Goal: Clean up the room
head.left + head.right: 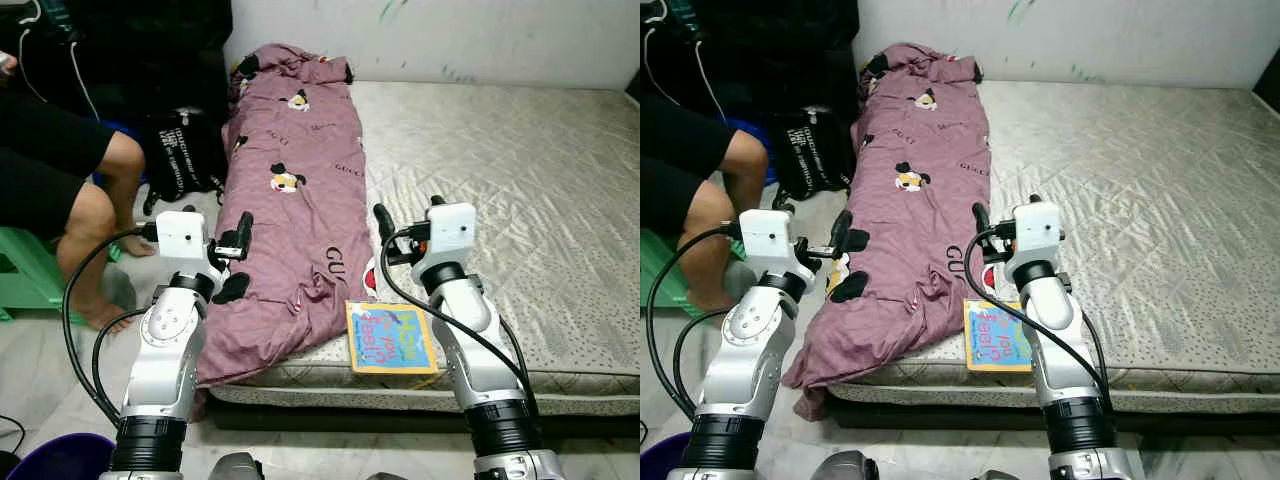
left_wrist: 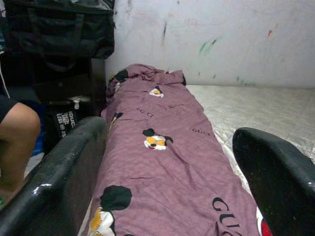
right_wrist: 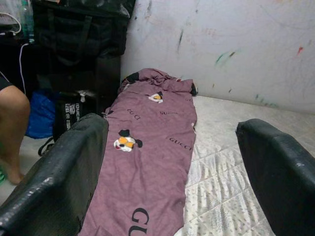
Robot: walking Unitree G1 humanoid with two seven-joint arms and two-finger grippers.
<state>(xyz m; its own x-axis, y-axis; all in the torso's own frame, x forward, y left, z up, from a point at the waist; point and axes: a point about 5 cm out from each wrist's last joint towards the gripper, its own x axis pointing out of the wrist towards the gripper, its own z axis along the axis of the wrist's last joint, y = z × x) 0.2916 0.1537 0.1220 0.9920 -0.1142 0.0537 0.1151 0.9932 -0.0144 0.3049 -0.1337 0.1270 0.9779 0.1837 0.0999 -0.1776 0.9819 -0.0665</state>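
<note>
Head camera: a mauve blanket [image 1: 290, 200] printed with cartoon mice lies lengthwise along the left edge of a bare quilted mattress [image 1: 520, 190], its near end spilling over the mattress's front corner. A colourful book [image 1: 390, 338] rests at the mattress's front edge, just beside the blanket. The left gripper [image 1: 240, 238] hovers over the blanket's near end; the right gripper [image 1: 384, 228] hovers near the book. A seated person's legs [image 1: 95, 215] and a black bag [image 1: 185, 150] sit left of the mattress.

Left wrist camera: its fingers [image 2: 54, 182] are spread apart, empty, framing the blanket.

Right wrist camera: its fingers [image 3: 59, 172] likewise stand apart, holding nothing, above blanket and mattress.
</note>
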